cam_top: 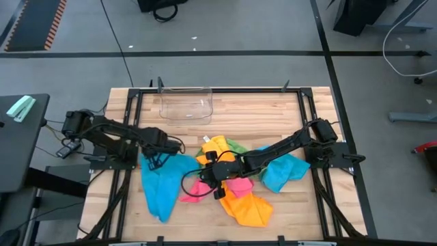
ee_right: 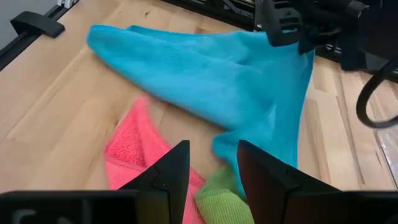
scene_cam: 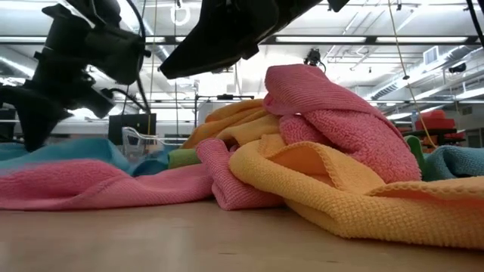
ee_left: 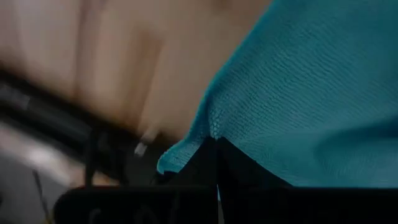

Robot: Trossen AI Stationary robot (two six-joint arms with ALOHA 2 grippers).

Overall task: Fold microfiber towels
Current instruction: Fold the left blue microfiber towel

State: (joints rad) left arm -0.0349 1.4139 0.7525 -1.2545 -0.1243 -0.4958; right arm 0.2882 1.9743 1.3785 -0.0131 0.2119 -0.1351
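My left tool is clamped tight on the corner of the blue towel, which trails across the bench. My right tool hovers with fingers apart over the pink towel. The orange towel covers the front right of the heap in the low view.

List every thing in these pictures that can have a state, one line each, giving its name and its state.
left gripper: shut on a corner of the blue towel.
right gripper: open, empty, over the pile.
blue towel: unfolded, stretched out on the table.
second blue towel: crumpled, under the right arm.
pink towel: bunched in the pile.
orange towel: crumpled, unfolded.
green towel: bunched.
plastic bin: empty.
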